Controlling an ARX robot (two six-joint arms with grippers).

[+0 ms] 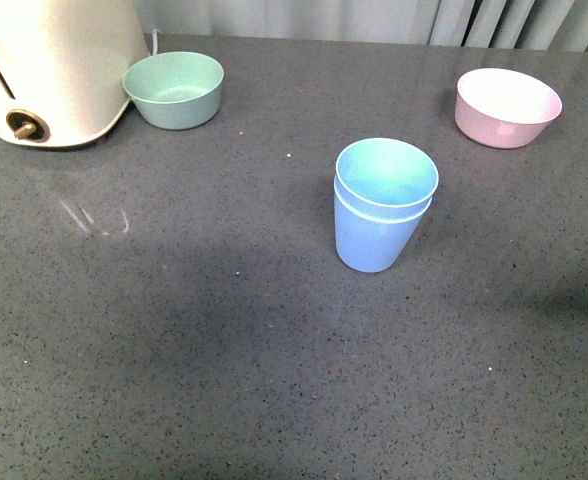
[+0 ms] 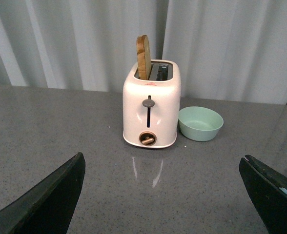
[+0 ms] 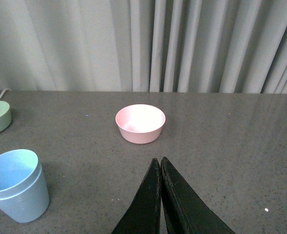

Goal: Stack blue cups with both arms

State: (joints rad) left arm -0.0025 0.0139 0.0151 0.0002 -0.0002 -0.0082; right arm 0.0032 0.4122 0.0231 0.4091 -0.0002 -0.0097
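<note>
Resting left claw [image 2: 160, 195]: its two black fingers [image 2: 51, 202] stand wide apart at either side of its wrist view, holding and touching nothing, above bare grey worktop [image 1: 174, 350].
Right claw [image 3: 160, 195]: the two black fingers are pressed together into one wedge, nothing between them, touching nothing; it hangs over bare worktop, with the pink bowl beyond its tip.
Blue cups [image 1: 382, 205]: one is nested inside the other, the inner rim sitting a little above the outer rim and tilted slightly; the stack stands upright near the middle of the worktop, somewhat toward the right edge. In the right wrist view it shows apart from the claw.
Pink bowl [image 1: 506, 107]: white inside, near the far right corner, well apart from the stack.
Mint green bowl [image 1: 175, 89]: near the far edge on the left, just beside the toaster.
Toaster [image 2: 152, 105]: cream, in the far left corner, with a slice of bread [image 2: 143, 57] standing up out of one slot.
Open room: the whole near half of the worktop is bare in the front view, as is the strip between the stack and each bowl.
Far edge: a pale pleated curtain [image 3: 182, 44] hangs behind it.
</note>
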